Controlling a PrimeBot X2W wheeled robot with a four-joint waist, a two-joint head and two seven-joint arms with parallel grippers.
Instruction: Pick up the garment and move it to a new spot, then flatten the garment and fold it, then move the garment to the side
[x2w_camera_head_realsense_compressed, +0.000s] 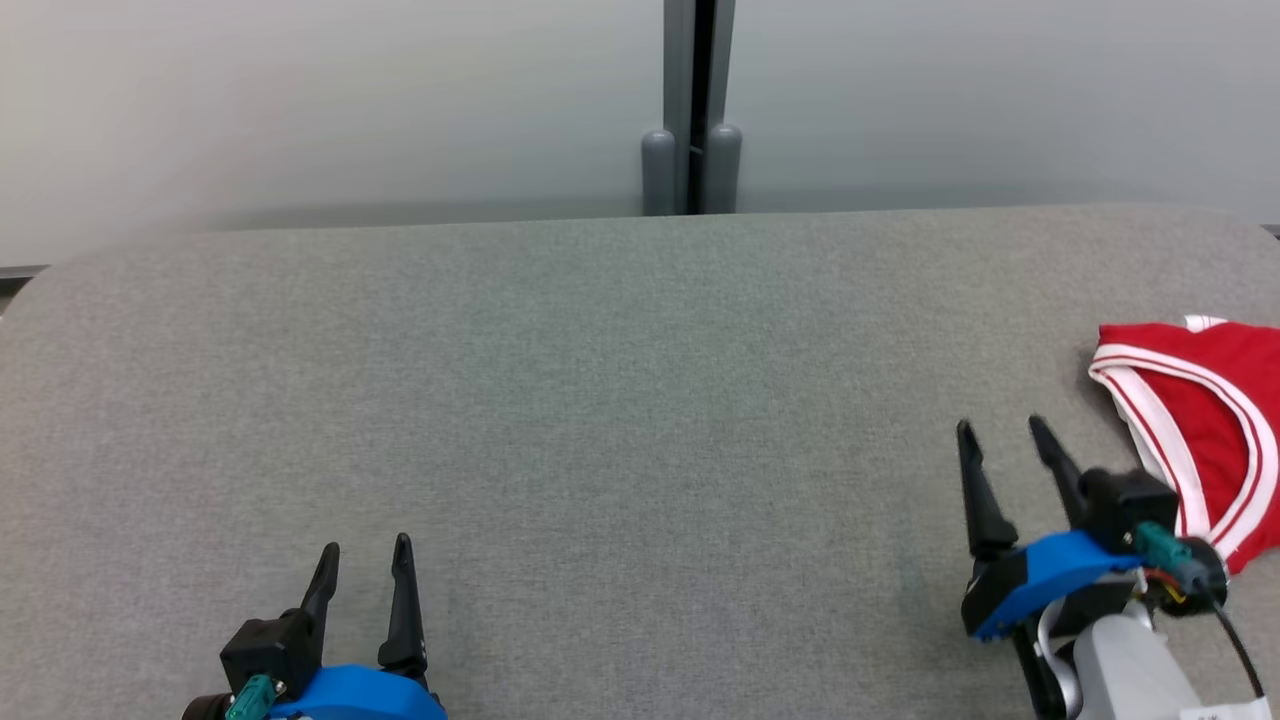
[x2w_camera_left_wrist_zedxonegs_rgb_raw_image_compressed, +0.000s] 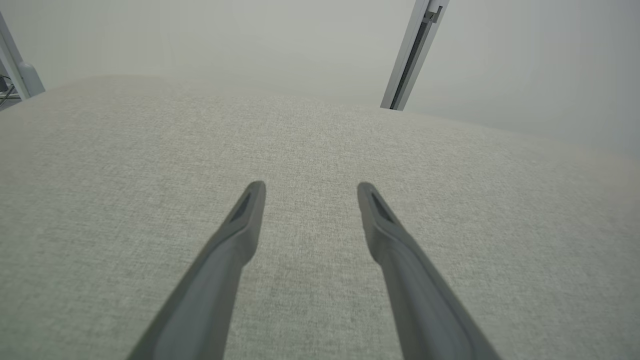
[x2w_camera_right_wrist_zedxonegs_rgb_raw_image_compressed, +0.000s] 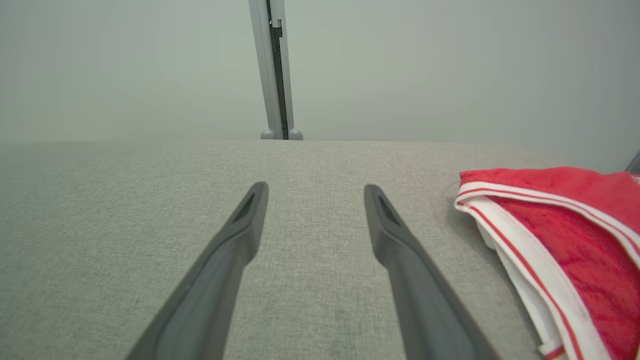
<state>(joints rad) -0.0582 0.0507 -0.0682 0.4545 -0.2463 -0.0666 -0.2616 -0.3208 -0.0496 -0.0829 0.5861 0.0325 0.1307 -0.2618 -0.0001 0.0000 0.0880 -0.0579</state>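
The right gripper (x2w_camera_head_realsense_compressed: 1000, 427) hangs over a grey, cloth-covered table (x2w_camera_head_realsense_compressed: 600, 400). Its two long dark fingers are spread wide, with nothing between them. Just to its right lies a red fabric garment with white striped trim (x2w_camera_head_realsense_compressed: 1215, 400). In the right wrist view the fingers (x2w_camera_right_wrist_zedxonegs_rgb_raw_image_compressed: 240, 235) stand apart from the garment (x2w_camera_right_wrist_zedxonegs_rgb_raw_image_compressed: 565, 225). At the near left, the left gripper (x2w_camera_head_realsense_compressed: 367, 543) is likewise spread and holds nothing, its fingers (x2w_camera_left_wrist_zedxonegs_rgb_raw_image_compressed: 240, 235) pointing across bare cloth. A wide stretch of grey tabletop lies between the two grippers and runs to the far edge, which curves into rounded corners at left and right. Behind that edge stand pale grey wall panels (x2w_camera_head_realsense_compressed: 300, 100), joined by an upright grey post with a dark slot (x2w_camera_head_realsense_compressed: 691, 100). The garment rests on the table's right side, cut off by the picture's edge. It lies in layers, with white bands carrying thin red lines curving across its near side.
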